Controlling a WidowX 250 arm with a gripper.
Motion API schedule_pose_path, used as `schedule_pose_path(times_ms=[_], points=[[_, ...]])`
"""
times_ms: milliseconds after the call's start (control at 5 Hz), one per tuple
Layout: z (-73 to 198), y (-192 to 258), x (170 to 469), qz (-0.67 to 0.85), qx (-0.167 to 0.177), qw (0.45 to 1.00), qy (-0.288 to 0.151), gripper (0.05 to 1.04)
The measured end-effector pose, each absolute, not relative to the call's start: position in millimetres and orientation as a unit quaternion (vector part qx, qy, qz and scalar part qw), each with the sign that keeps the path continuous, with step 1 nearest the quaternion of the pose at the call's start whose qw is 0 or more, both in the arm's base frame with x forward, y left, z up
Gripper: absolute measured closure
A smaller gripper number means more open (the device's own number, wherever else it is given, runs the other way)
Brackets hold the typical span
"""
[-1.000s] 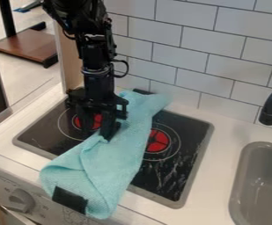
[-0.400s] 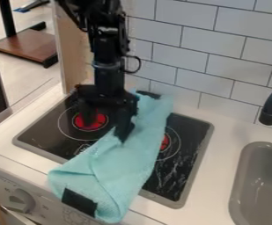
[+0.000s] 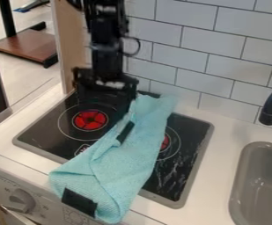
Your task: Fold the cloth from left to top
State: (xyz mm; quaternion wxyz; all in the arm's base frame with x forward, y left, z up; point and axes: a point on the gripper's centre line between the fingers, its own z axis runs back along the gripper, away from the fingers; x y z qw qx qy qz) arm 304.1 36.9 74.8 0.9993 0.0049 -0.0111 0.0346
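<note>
While we look down on the stove [image 3: 188, 176], the blue cloth [image 3: 126, 162] lies slantwise across it, partly over the right burner [image 3: 165, 142], near end past the counter's [image 3: 26, 159] front edge, and our gripper [image 3: 105, 104] hangs by its far left side, fingers spread apart!

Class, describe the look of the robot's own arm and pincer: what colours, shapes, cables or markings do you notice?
The arm is black, built of narrow, blocky segments, with a faint grey-blue band partway down. A thin dark cable loops out at one side. The pincer is also black and hangs from a wider body with pale patches, perhaps just glints.
</note>
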Motion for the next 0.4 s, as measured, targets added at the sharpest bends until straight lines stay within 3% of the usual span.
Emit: schedule_pose_path(times_ms=[400], points=[[112.1, 34.8, 302.4, 0.006, 0.005, 0.998, -0.061, 0.083]])
